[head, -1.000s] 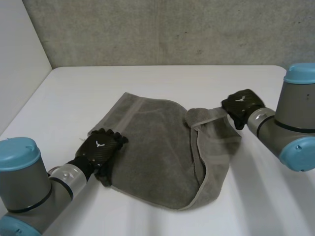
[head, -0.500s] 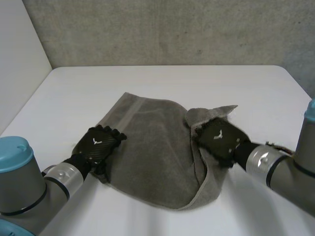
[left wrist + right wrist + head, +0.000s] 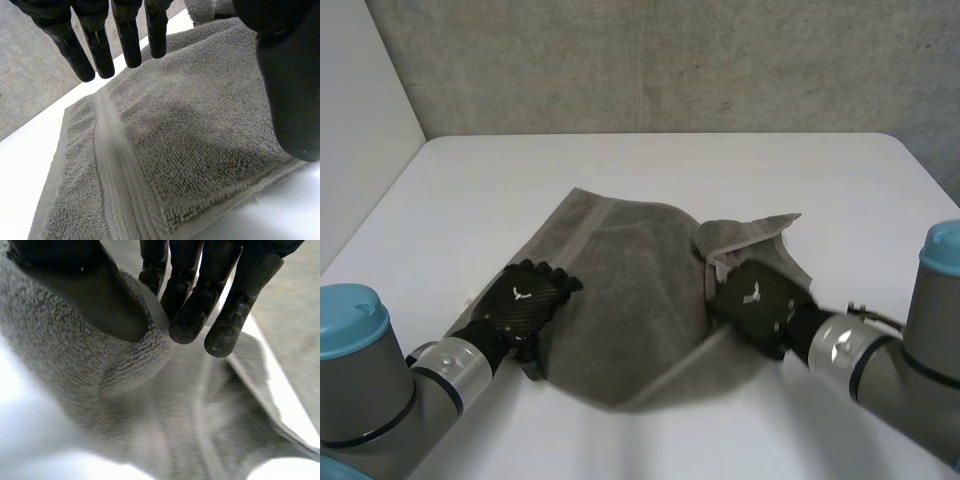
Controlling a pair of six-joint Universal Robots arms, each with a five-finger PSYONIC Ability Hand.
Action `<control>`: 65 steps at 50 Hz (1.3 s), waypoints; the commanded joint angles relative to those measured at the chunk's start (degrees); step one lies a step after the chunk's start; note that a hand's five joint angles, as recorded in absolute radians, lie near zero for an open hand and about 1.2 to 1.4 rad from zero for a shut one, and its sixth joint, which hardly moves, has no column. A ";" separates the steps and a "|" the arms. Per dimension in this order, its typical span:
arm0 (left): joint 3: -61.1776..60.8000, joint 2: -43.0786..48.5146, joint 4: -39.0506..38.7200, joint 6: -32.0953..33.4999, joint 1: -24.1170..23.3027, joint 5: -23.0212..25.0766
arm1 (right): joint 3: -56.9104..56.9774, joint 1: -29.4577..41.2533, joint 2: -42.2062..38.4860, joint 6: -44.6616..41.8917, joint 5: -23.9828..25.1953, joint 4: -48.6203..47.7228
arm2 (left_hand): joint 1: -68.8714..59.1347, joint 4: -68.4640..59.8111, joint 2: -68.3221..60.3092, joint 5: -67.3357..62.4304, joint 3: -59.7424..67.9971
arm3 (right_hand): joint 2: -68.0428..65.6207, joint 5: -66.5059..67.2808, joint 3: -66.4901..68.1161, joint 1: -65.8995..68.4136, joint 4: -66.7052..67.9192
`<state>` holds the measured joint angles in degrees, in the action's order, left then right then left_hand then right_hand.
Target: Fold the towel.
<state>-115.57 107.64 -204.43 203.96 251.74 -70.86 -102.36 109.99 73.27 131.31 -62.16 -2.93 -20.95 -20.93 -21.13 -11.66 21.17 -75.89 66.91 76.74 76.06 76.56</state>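
A grey towel (image 3: 630, 300) lies rumpled in the middle of the white table (image 3: 470, 190), its right part folded over itself. My left hand (image 3: 525, 305) rests on the towel's left edge, open, with straight fingers (image 3: 100, 45) and the thumb (image 3: 290, 90) spread above the pile (image 3: 190, 130). My right hand (image 3: 752, 297) is on the towel's right side, shut on a fold of it. In the right wrist view that fold (image 3: 135, 360) is pinched between the thumb (image 3: 100, 295) and the fingertips (image 3: 190, 325).
A grey wall (image 3: 670, 60) runs behind the table's far edge, and a pale wall (image 3: 360, 120) stands at the left. Bare tabletop surrounds the towel on all sides.
My right hand came from the towel's far right corner down onto its right side and took hold of a fold. The towel's near right lobe has drawn in toward the middle. My left hand barely moved.
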 commanded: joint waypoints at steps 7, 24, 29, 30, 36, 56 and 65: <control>1.66 1.77 0.00 -0.32 -0.37 -0.07 | 8.93 0.05 -1.73 31.74 -19.93 -6.73 | -1.21 -1.23 -1.03 -0.50 0.99 | -4.11 3.09 3.26 3.94 3.44; 9.66 11.01 -0.53 -0.50 -0.99 -1.21 | 4.44 0.23 -1.99 29.97 -19.40 -6.47 | -15.33 -15.36 -15.16 -14.63 15.12 | -4.11 3.09 3.26 3.94 3.44; 11.60 11.18 -0.61 -1.29 -0.99 -3.93 | 1.90 0.14 -0.06 29.71 -17.03 -6.56 | -14.49 -14.52 -14.32 -13.79 14.28 | -4.11 3.09 3.26 3.94 3.44; 11.95 11.10 -0.61 -1.81 -0.99 -4.54 | 0.68 -0.30 1.34 29.62 -15.73 -6.65 | -14.49 -14.52 -14.32 -13.79 14.28 | -4.11 3.09 3.26 3.94 3.44; 12.48 11.53 0.26 -2.96 -0.99 -4.37 | -2.06 -0.83 4.60 28.83 -12.90 -6.73 | -20.18 -20.21 -20.01 -19.48 19.97 | -4.11 3.09 3.26 3.94 3.44; 19.59 11.89 5.71 -3.13 0.07 -2.26 | 4.44 0.14 0.73 21.62 -11.67 -6.65 | -59.05 -59.07 -58.87 -58.34 58.83 | -4.11 3.09 3.26 3.94 3.44; 47.49 17.50 3.26 -3.57 -0.19 -5.42 | 25.14 3.73 -7.52 1.95 -13.85 -13.47 | -59.05 -59.07 -58.87 -58.34 58.83 | -4.11 3.09 3.26 3.94 3.44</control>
<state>-85.40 121.31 -199.78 200.84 251.80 -74.00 -91.07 110.87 70.08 142.84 -73.93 -10.89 -77.44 -77.55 -77.45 -68.14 78.75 -75.89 66.91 76.98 76.06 76.59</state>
